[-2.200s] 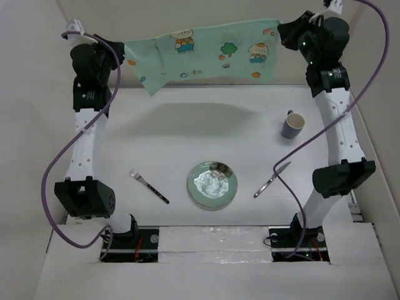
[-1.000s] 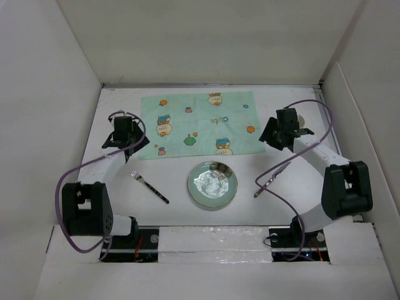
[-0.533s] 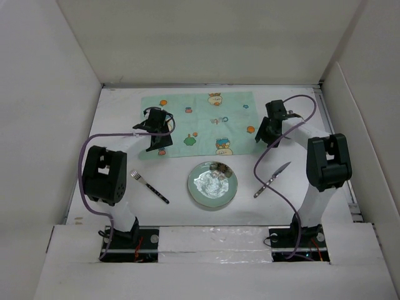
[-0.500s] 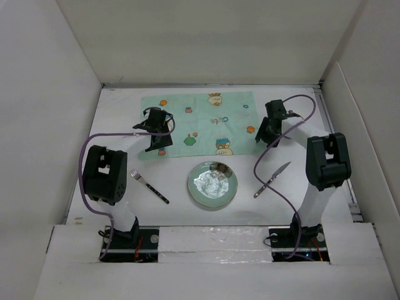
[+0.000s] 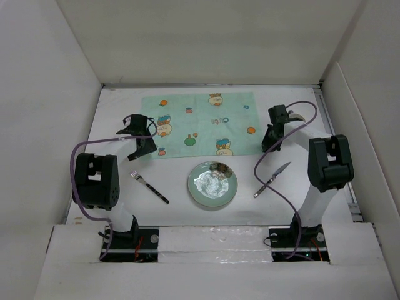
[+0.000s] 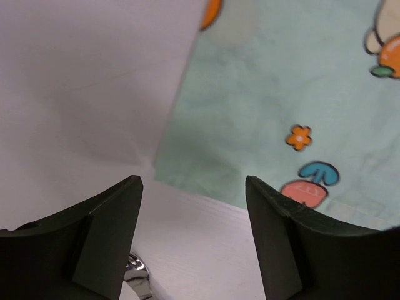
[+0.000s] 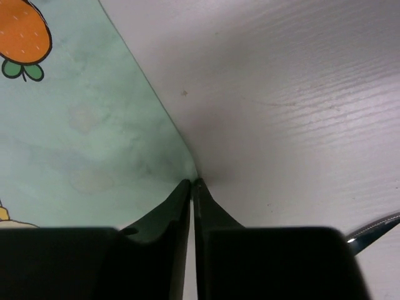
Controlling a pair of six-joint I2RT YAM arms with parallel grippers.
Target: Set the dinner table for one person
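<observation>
Filling the middle of the view, the dinner table [image 5: 181,181] is carrying the placemat [image 5: 200,125] flat toward its far edge, with the left gripper [image 6: 192,182] hanging wide open and empty over the cloth's near-left corner and the right gripper [image 7: 192,182] pinching its near-right corner, jaws closed.

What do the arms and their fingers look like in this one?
The left arm and right arm are white links with chunky black joint housings. A purple cable loops along each. The fingers are plain matte black wedges, unmarked.
</observation>
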